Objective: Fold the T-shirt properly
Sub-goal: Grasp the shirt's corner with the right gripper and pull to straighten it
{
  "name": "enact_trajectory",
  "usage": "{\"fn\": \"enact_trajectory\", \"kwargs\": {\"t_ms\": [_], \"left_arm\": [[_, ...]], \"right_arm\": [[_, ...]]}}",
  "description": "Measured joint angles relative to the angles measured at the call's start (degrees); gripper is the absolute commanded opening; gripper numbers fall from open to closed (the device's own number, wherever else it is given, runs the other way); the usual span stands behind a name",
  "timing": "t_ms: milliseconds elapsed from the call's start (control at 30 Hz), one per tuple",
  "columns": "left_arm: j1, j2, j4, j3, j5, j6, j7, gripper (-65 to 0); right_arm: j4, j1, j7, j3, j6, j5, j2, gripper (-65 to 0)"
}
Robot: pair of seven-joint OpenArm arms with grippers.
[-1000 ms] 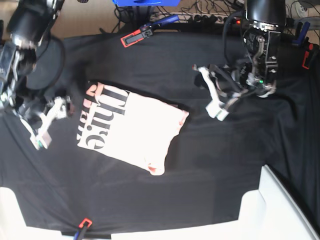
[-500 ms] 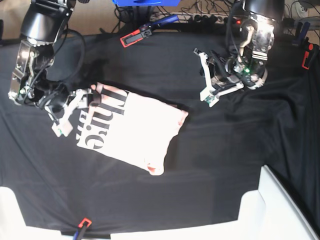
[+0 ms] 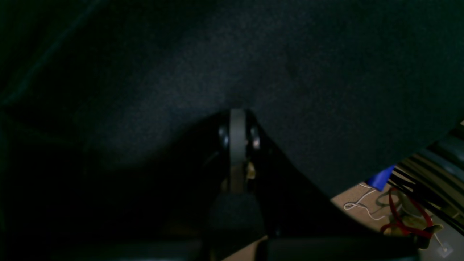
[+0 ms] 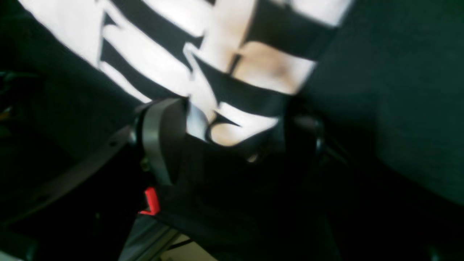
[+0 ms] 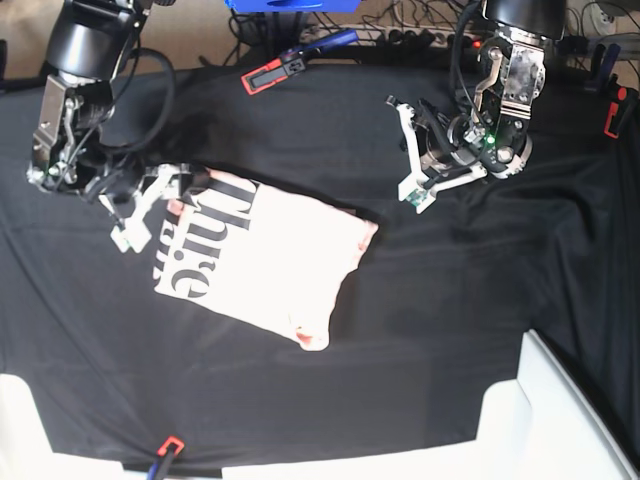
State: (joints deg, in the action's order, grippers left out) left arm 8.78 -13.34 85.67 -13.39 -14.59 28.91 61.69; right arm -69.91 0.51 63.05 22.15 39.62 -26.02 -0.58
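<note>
The pale pink short-sleeved cotton T-shirt with large black serif lettering (image 5: 255,265) is lying partly folded, tilted, left of centre on the big black cloth (image 5: 400,330) covering the table. The right gripper (image 5: 150,205) is poised at the shirt's upper-left corner with its jaws standing apart; in the right wrist view the lettered corner (image 4: 232,119) is sitting between the two fingers (image 4: 159,137), not yet pinched. The left gripper (image 5: 412,160), jaws together and holding nothing, is hanging above bare cloth well apart from the shirt.

Likely hazards from here:
- The jaws closing may be gathering only the top layer, so the fold underneath would be opening out.
- The lower finger may be catching the black cloth together with the shirt, dragging the covering along.
- A shallow bite on the corner may be slipping free in mid-lift.
- With the left gripper idle, the far edge by the pink bunched corner (image 5: 310,338) is unrestrained and may be sliding.
</note>
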Motion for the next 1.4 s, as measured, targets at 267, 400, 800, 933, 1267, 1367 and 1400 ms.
{"fn": "enact_trajectory", "kwargs": {"t_ms": [267, 400, 800, 933, 1267, 1367, 1400], "left_arm": [[-0.04, 0.00, 0.00, 0.00, 0.00, 0.00, 0.00, -65.0], [-0.20, 0.02, -0.02, 0.00, 0.04, 0.00, 0.15, -65.0], [-2.82, 0.52, -0.39, 0.11, 1.07, -0.22, 0.52, -65.0], [-3.21, 2.25, -0.39, 0.11, 1.27, -0.22, 0.81, -65.0], [-3.69, 4.96, -0.39, 0.11, 1.07, -0.24, 0.59, -65.0], [-3.67, 5.03, -0.39, 0.11, 1.09, -0.24, 0.61, -65.0], [-3.69, 5.03, -0.39, 0.11, 1.09, -0.22, 0.61, -65.0]], "right_arm": [[2.64, -1.27, -0.11, -0.33, -0.15, -4.04, 0.00, -55.1], [3.06, -1.99, 2.64, -0.33, -0.15, -4.13, 0.44, -64.6], [2.23, -1.92, 10.36, -7.85, -0.07, -4.92, -0.04, -64.7], [2.21, -1.97, 10.34, -14.67, -0.02, -4.98, -0.04, -64.7], [2.38, 0.13, 11.30, -25.97, -0.07, -7.45, 0.57, -64.3], [2.38, 0.22, 11.21, -26.29, -0.07, -7.50, 0.59, -63.1], [2.38, 0.11, 11.21, -26.29, -0.07, -7.50, 0.57, -60.4]]}}
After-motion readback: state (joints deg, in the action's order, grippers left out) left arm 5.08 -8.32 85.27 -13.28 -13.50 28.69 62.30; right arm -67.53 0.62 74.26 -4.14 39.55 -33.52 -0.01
